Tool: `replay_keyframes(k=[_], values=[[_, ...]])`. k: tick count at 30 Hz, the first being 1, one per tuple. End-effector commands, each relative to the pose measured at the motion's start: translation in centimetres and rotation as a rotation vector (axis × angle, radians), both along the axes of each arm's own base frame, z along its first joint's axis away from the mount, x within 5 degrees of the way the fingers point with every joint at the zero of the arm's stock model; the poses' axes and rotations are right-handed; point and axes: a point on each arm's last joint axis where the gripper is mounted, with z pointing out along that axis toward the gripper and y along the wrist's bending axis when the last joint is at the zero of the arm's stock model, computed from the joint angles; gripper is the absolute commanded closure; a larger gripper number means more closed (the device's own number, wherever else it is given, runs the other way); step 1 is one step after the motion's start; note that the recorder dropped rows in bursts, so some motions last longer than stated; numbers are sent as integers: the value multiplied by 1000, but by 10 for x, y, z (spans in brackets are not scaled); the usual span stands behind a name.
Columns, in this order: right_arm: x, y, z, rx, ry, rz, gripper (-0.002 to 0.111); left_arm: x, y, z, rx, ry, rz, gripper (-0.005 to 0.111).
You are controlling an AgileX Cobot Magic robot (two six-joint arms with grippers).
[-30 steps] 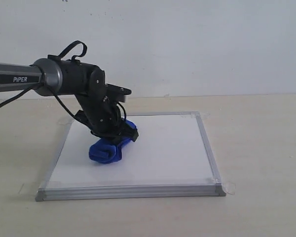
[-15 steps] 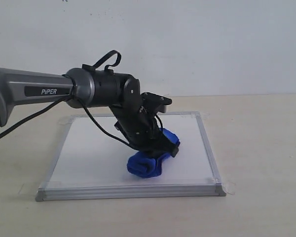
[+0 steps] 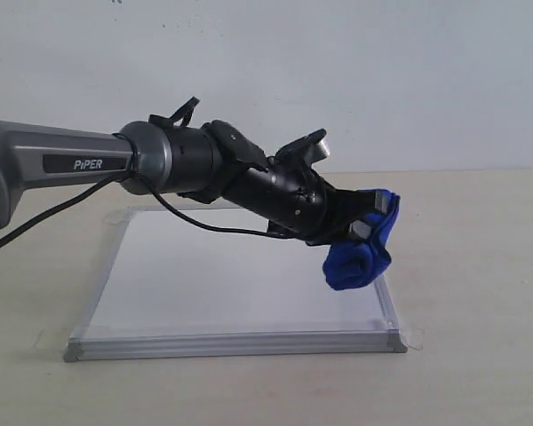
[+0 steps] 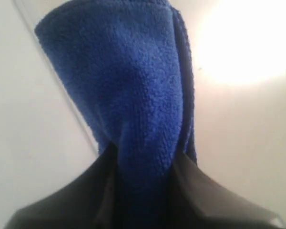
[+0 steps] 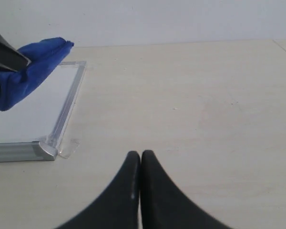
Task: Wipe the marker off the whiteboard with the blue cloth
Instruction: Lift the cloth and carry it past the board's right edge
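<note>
The whiteboard (image 3: 231, 275) lies flat on the table, silver-framed, and its white face shows no marker line in any view. My left gripper (image 3: 373, 217) is shut on the blue cloth (image 3: 360, 257), which hangs lifted over the board's right edge. Up close in the left wrist view, the blue cloth (image 4: 128, 95) is pinched between the two dark fingers (image 4: 86, 191). The right wrist view shows the blue cloth (image 5: 26, 71) above the whiteboard (image 5: 28, 109) corner. My right gripper (image 5: 140, 157) is shut with nothing in it, well above the bare table to the right of the board, outside the exterior view.
The beige table (image 3: 471, 266) stretches around the board, with a pale wall (image 3: 338, 80) behind. Clear tape tabs (image 3: 413, 335) hold the board's corners. The left arm (image 3: 89, 160) reaches across above the board from the left.
My left gripper has swept the cloth from the board's left-middle across to the right, then lifted it off the surface over the right edge, tilting more level.
</note>
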Motion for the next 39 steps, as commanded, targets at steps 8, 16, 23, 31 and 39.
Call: replay_keyframes(k=[8, 16, 23, 31, 39], values=[[0, -1, -1, -10, -6, -8, 108, 8, -22, -17, -217, 92, 288, 103], [0, -1, -1, -10, -6, -8, 108, -8, -55, -29, -165, 32, 399, 103], [0, -1, -1, -10, -6, -8, 108, -16, -66, -30, -140, -5, 440, 103], [0, -1, -1, -8, -6, -8, 108, -19, -70, -37, -151, 31, 455, 103], [0, -1, -1, -8, -6, -8, 108, -20, -71, -45, -144, 47, 455, 103]])
